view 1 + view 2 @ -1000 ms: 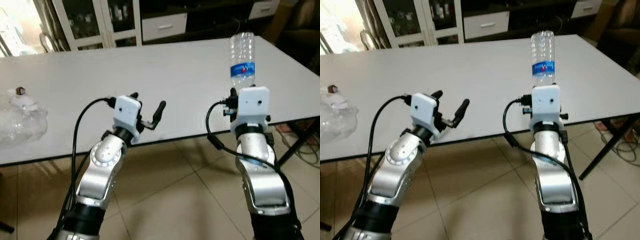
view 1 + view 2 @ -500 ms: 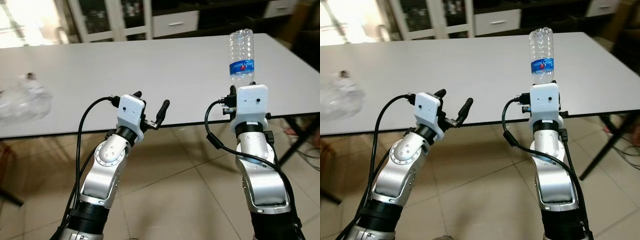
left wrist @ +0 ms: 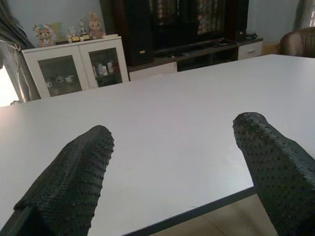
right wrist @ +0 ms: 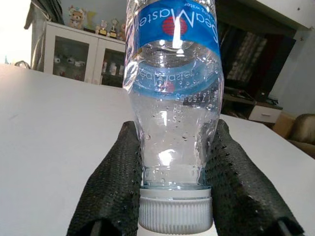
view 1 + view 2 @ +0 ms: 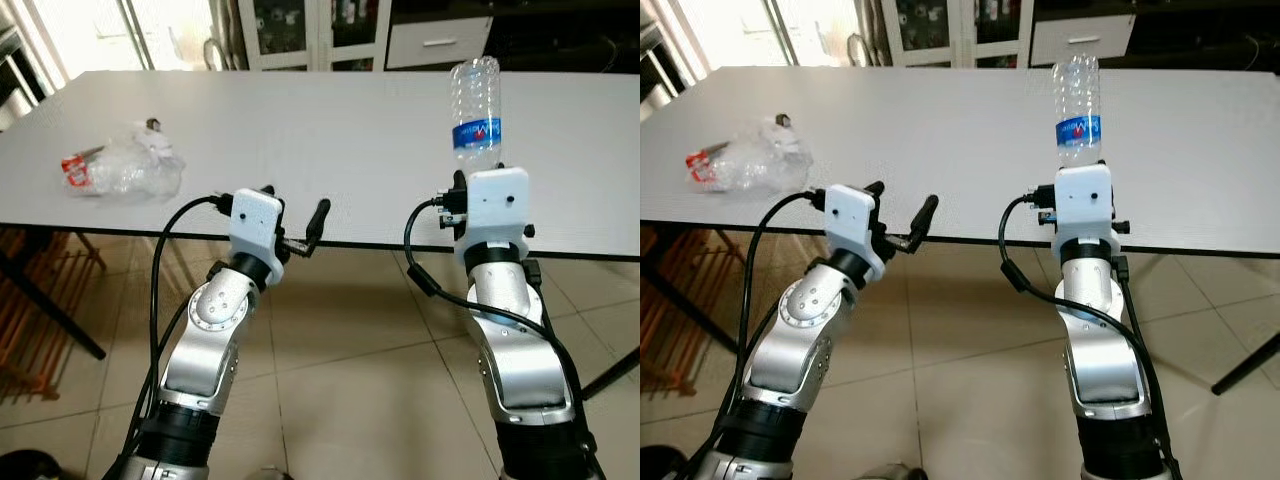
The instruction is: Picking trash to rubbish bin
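Clear bottle (image 5: 476, 108) in right end effector (image 4: 172, 187), inverted

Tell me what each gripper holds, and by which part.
The right gripper grips the plastic bottle by its neck, just above the white cap, bottle upside down. The left gripper is open and holds nothing.

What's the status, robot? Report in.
Right pincer shut on clear plastic bottle with blue label, cap down. Left pincer open, empty. Crumpled clear plastic wrapper on white table.
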Controlling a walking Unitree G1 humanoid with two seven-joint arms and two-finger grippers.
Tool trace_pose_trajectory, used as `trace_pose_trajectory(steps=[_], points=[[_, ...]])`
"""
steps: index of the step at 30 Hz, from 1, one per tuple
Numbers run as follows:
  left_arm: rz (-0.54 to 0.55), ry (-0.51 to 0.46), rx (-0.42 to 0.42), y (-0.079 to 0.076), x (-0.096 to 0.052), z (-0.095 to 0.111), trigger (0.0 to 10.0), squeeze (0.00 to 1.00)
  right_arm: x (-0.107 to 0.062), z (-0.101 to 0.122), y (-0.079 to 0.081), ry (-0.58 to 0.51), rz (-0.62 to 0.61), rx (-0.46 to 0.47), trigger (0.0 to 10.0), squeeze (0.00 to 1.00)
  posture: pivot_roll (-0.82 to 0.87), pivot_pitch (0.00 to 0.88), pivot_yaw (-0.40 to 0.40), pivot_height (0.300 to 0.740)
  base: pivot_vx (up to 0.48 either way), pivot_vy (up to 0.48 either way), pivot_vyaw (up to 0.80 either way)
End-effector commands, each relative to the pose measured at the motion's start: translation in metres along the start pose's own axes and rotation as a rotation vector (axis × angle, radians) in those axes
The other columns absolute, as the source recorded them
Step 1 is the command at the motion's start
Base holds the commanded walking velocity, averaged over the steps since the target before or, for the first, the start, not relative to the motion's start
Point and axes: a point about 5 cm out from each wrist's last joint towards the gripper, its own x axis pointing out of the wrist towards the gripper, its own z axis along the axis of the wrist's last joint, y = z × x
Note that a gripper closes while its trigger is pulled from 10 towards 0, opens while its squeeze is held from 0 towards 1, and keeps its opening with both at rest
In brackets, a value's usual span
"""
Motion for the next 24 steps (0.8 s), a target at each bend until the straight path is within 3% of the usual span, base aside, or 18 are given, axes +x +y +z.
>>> trace_pose_trajectory(steps=[1, 12, 24], points=[[-0.006, 0.007, -0.006, 0.0008, 0.0015, 0.0004, 10.0, 0.00, 0.0005, -0.0015, -0.0002, 0.012, 0.001, 0.009, 10.0, 0.00, 0.00, 0.040, 0.039, 0.740, 0.000, 0.000, 0.00], [-0.014, 0.019, -0.010, -0.0006, 0.0012, -0.0006, 10.0, 0.00, 0.0011, -0.0023, 0.0001, 0.017, 0.006, 0.017, 10.0, 0.00, 0.00, 0.038, 0.037, 0.740, 0.000, 0.000, 0.00], [-0.023, 0.026, -0.013, -0.0026, -0.0001, -0.0020, 10.0, 0.00, -0.0001, -0.0023, -0.0001, 0.019, 0.008, 0.015, 10.0, 0.00, 0.00, 0.045, 0.035, 0.740, -0.260, 0.000, 0.00]])
